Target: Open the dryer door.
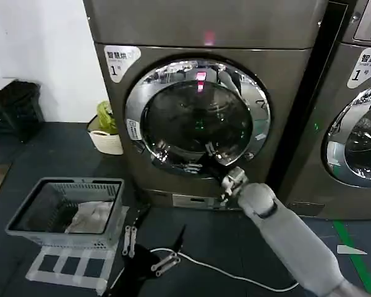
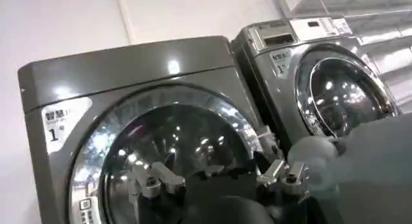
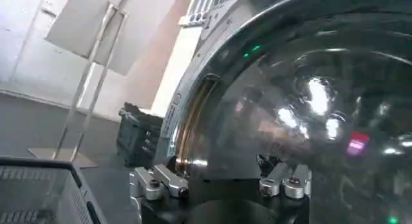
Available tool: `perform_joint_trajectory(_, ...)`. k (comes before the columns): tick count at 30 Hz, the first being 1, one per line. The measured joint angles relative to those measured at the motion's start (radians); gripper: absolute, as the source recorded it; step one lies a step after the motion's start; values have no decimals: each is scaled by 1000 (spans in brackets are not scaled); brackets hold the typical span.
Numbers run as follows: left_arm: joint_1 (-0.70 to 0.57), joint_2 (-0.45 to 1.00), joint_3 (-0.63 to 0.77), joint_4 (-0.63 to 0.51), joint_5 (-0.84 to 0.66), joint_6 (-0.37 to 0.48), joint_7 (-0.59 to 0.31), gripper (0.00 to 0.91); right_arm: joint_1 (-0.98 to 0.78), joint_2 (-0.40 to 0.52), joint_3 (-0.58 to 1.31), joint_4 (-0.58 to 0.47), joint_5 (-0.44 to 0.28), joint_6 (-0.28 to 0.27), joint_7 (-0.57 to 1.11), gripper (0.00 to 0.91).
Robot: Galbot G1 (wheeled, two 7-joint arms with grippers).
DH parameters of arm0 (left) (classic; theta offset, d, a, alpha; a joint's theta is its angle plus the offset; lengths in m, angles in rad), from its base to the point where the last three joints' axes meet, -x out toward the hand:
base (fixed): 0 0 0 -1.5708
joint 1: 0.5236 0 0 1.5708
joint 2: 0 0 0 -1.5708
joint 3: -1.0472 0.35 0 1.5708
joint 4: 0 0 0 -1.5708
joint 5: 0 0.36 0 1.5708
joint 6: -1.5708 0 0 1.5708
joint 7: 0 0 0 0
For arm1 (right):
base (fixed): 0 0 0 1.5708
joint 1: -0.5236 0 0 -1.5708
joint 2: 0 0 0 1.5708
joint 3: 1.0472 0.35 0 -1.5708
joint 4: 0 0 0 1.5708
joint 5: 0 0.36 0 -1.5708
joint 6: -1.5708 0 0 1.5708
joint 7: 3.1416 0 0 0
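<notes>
- The door [image 1: 198, 117] sits shut against the front of the dryer [image 1: 204, 93].
- The right gripper [image 1: 230, 183] is at the door's lower right chrome ring, fingers spread.
- The left gripper [image 1: 149, 250] hangs low over the floor, fingers apart, beside a basket [image 1: 65, 213].

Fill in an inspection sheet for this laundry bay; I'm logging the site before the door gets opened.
Surface: dark floor, green line at the robot's right.
Job's things: dryer, sticker marked 1, red light lit; dryer door looks shut.
Clutter: grey basket holding white cloth; white tub beside the dryer.
Grippers: right pincer at the door's lower rim, fingers open; left pincer low over the floor, open.
Cables: white cable across the floor.
Surroundings: second machine at the right; black crate by the white wall.
</notes>
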Motion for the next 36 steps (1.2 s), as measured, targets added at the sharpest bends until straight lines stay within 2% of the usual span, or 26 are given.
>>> perform_joint_trajectory(13,11,-3,-5,-12,4,-16,0,907,115,154,-56,-183,-31,27,-15,907)
perform_joint_trajectory(36,29,-9,-11,-17,14,-31,-1,907,227,347,-68,-434,-92,82,-31,907)
